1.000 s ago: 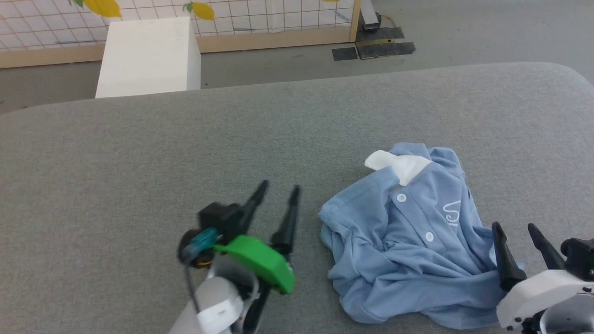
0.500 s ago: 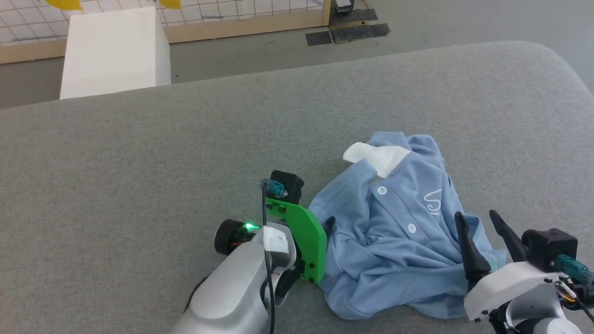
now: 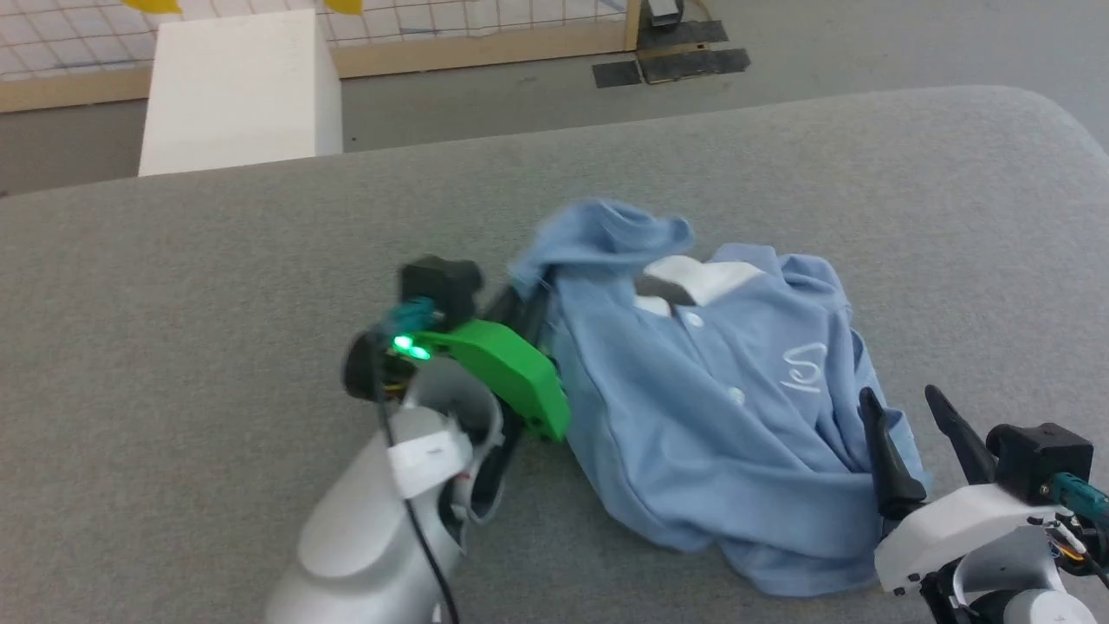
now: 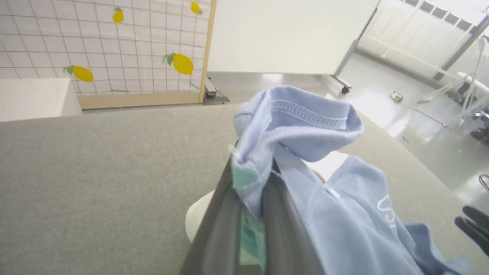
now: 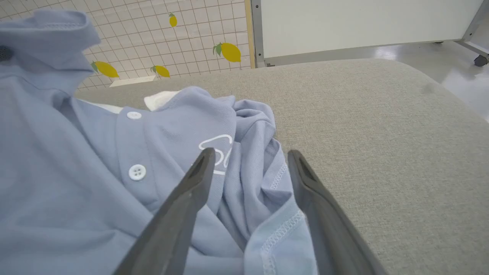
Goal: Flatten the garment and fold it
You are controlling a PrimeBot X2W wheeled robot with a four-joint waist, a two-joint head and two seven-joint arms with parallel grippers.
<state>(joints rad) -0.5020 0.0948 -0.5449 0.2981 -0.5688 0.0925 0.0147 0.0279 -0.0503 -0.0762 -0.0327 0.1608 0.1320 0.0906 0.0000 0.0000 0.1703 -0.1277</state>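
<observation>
Left pincer [image 3: 530,299] pinching garment [image 3: 736,416] edge, raised off tabletop [image 3: 217,260]; right pincer [image 3: 901,400] spread at near-right hem. Best: right clamps hem, then pull apart gently, keeping cloth low.

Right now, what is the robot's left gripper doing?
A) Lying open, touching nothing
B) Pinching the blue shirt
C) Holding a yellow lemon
B: the left gripper is shut on an edge of the garment, holding that bit up above the grey surface.
</observation>
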